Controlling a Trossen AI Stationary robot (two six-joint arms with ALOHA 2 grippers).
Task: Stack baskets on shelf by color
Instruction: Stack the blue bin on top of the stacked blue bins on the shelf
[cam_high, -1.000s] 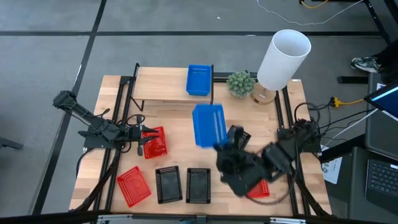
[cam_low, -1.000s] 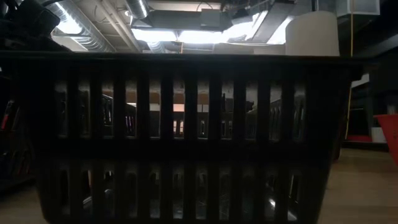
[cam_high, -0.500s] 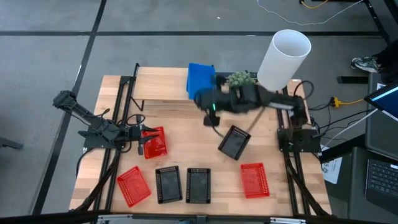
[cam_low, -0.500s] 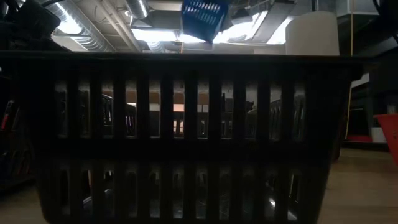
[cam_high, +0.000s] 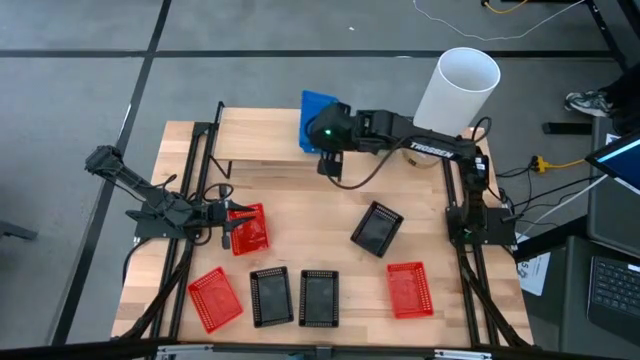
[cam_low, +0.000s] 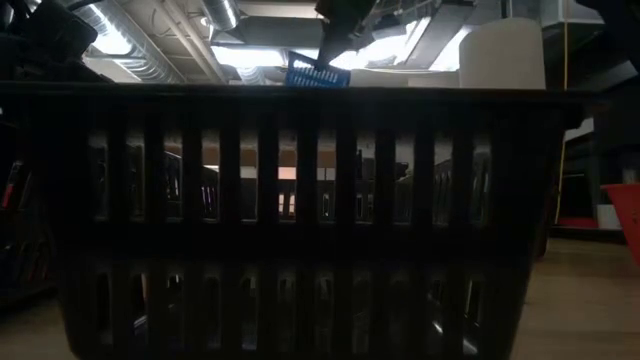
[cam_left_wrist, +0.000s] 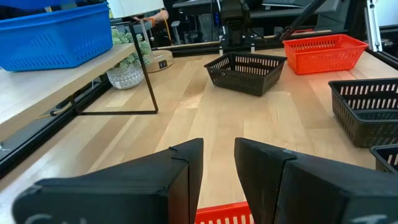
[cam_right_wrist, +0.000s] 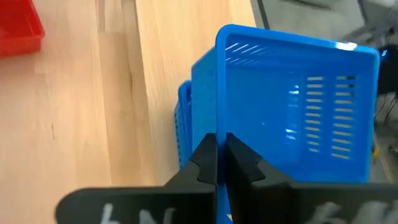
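The right gripper (cam_high: 322, 130) (cam_right_wrist: 219, 146) reaches over the light wood shelf (cam_high: 255, 145) and is shut on a blue basket (cam_right_wrist: 292, 106) (cam_low: 318, 73). That basket is tilted above another blue basket (cam_right_wrist: 183, 127) standing on the shelf. The left gripper (cam_high: 228, 214) (cam_left_wrist: 219, 163) sits low at the table's left side, part open above a red basket (cam_high: 250, 230). Two more red baskets (cam_high: 215, 298) (cam_high: 410, 290) and three black baskets (cam_high: 378, 228) (cam_high: 270, 297) (cam_high: 318, 297) rest on their bottoms on the tabletop. My right gripper pinches the blue basket's side wall at its rim (cam_right_wrist: 217, 121), one finger inside the basket and one outside. The basket is lifted and tipped, its open side turned toward the wrist camera, over the blue basket on the shelf. My left gripper has the red basket below its two fingers, coming level from the table's left.
A tall white lamp shade (cam_high: 457, 92) and a small green plant (cam_high: 390, 135) stand at the shelf's right end, close to the right arm. A black basket (cam_low: 300, 220) right in front of the low camera blocks most of that view. Cables lie near both arm bases.
The right gripper has carried the blue basket from the middle of the table up and toward the far edge, over the shelf, then lowered it toward the blue basket there. The black basket it had hidden now shows on the table.
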